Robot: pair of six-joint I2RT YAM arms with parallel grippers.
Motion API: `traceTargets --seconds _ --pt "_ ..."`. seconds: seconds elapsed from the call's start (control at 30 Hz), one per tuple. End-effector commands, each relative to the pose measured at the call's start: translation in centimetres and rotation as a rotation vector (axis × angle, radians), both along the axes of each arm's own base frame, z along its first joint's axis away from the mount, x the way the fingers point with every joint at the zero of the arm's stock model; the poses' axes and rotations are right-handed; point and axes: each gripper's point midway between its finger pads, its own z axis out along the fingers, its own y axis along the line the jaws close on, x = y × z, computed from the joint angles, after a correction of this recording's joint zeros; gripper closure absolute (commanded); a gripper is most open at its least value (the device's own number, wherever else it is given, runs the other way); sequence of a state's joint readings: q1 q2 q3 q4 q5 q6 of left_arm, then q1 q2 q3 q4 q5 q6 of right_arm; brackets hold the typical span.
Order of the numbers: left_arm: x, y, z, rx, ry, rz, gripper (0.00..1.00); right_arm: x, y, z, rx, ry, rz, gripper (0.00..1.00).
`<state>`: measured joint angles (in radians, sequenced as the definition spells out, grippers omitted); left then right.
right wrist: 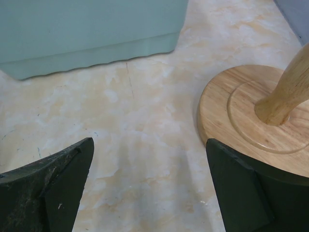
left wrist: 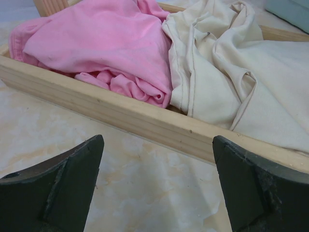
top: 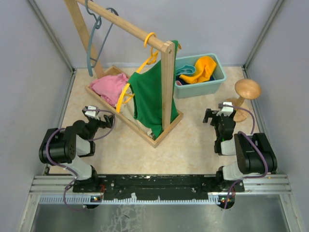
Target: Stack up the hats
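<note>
A teal bin (top: 212, 85) stands at the back right. In it lie an orange-yellow hat (top: 205, 67) and a teal hat (top: 186, 71). A pink sliver (top: 179, 82) shows at the bin's left end. I cannot make out the navy hat. My left gripper (top: 105, 117) is open and empty, low over the table in front of the rack's wooden tray (left wrist: 145, 121). My right gripper (top: 216, 115) is open and empty, low over the table between the bin (right wrist: 91, 29) and the base of a wooden hat stand (right wrist: 241, 116).
A wooden clothes rack (top: 168, 82) runs diagonally, with a green tank top (top: 149, 96) on a yellow hanger. Its tray holds a shapeless pink cloth (left wrist: 96, 43) and a cream cloth (left wrist: 231, 72). The hat stand (top: 247, 90) is at the right edge.
</note>
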<state>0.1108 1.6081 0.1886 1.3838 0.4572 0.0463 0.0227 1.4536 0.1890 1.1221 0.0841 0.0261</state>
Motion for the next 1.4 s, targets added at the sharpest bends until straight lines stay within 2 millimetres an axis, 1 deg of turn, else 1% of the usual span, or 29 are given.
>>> traceTargets --seconds 0.0,0.07,0.13,0.2,0.23,0.3,0.33,0.43,0.47,0.53,0.6,0.63,0.67,0.7,0.73,0.77,0.83,0.87,0.93,0.97,1.0,1.03,1.07,1.1,1.17,1.2,1.23,1.3,1.37 --pt "0.4 -0.2 0.6 0.011 -0.023 -0.015 0.00 0.7 -0.3 2.2 -0.015 -0.083 -0.009 0.01" --pt "0.2 -0.4 0.6 0.013 -0.027 -0.020 0.00 0.7 -0.3 2.2 -0.013 -0.084 -0.008 0.01" --pt "0.0 -0.3 1.2 0.012 -0.044 -0.012 0.00 0.8 -0.3 2.2 -0.013 -0.078 -0.007 0.01" --pt "0.2 0.7 2.3 -0.015 -0.032 0.057 0.00 0.7 -0.3 2.2 -0.013 -0.082 -0.009 0.01" --pt "0.5 1.6 3.7 -0.039 -0.023 0.113 0.00 0.8 -0.4 2.4 -0.013 -0.083 -0.014 0.01" --pt "0.5 2.1 4.6 -0.062 0.060 0.153 0.00 1.3 -0.4 2.8 -0.010 -0.039 -0.019 0.02" --pt "0.1 2.0 5.0 -0.065 0.098 0.152 0.00 1.7 -0.3 3.3 -0.012 -0.014 -0.011 0.03" --pt "-1.3 2.0 8.1 -0.104 0.093 0.175 0.00 2.4 0.3 6.0 -0.013 0.006 0.009 0.05" --pt "-2.0 1.8 8.8 -0.117 0.102 0.173 0.00 2.4 0.7 7.2 -0.008 0.004 0.019 0.05" --pt "-3.3 1.7 9.9 -0.147 0.129 0.189 0.01 2.3 1.9 8.5 0.033 0.034 0.047 0.06" --pt "-4.7 1.3 10.3 -0.172 0.158 0.188 0.09 2.1 3.4 9.5 0.059 0.061 0.081 0.07" --pt "-5.2 1.1 10.5 -0.186 0.172 0.204 0.11 2.0 4.1 9.9 0.065 0.070 0.100 0.07" --pt "-5.6 0.0 11.0 -0.182 0.167 0.182 0.20 2.0 4.5 10.0 0.076 0.089 0.100 0.09" --pt "-5.8 -0.5 11.5 -0.206 0.175 0.193 0.29 2.2 5.0 10.5 0.098 0.093 0.104 0.11" --pt "-6.0 -1.0 11.6 -0.247 0.212 0.208 0.40 2.4 5.5 10.6 0.128 0.106 0.118 0.16" --pt "-6.1 -1.8 11.7 -0.288 0.243 0.196 0.56 2.7 5.9 10.6 0.158 0.125 0.122 0.23" --pt "-6.2 -3.5 12.3 -0.358 0.297 0.157 0.83 3.3 7.1 10.8 0.208 0.164 0.141 0.33" --pt "-6.4 -4.1 12.6 -0.380 0.336 0.147 0.88 3.6 7.7 10.9 0.228 0.181 0.153 0.38" --pt "-6.6 -4.7 14.3 -0.409 0.358 0.142 0.90 4.1 9.3 10.9 0.260 0.218 0.182 0.48" --pt "-7.0 -4.6 14.2 -0.417 0.383 0.159 0.89 4.3 10.0 10.9 0.283 0.233 0.188 0.53" --pt "-7.3 -4.8 14.9 -0.429 0.384 0.153 0.87 4.5 10.6 11.0 0.312 0.246 0.196 0.57" --pt "-7.7 -5.1 15.7 -0.437 0.381 0.130 0.84 4.8 11.3 11.0 0.342 0.256 0.208 0.62" --pt "-8.3 -5.3 16.1 -0.447 0.387 0.119 0.79 5.2 11.7 11.1 0.372 0.262 0.208 0.65" --pt "-8.8 -5.3 16.6 -0.463 0.388 0.119 0.70 5.7 11.8 10.9 0.393 0.271 0.199 0.67" --pt "-9.8 -5.3 17.7 -0.486 0.377 0.111 0.66 6.9 12.2 10.9 0.429 0.278 0.187 0.74" --pt "-10.3 -5.3 18.5 -0.492 0.363 0.105 0.66 7.4 12.6 10.4 0.442 0.297 0.192 0.77" --pt "-10.9 -5.1 19.2 -0.498 0.351 0.110 0.66 7.8 13.0 10.1 0.454 0.319 0.201 0.83" --pt "-12.0 -4.5 20.1 -0.492 0.353 0.134 0.67 8.2 13.7 8.5 0.484 0.398 0.199 0.95" --pt "-12.9 -4.1 22.1 -0.484 0.315 0.133 0.70 8.1 14.4 6.7 0.499 0.475 0.197 1.00"
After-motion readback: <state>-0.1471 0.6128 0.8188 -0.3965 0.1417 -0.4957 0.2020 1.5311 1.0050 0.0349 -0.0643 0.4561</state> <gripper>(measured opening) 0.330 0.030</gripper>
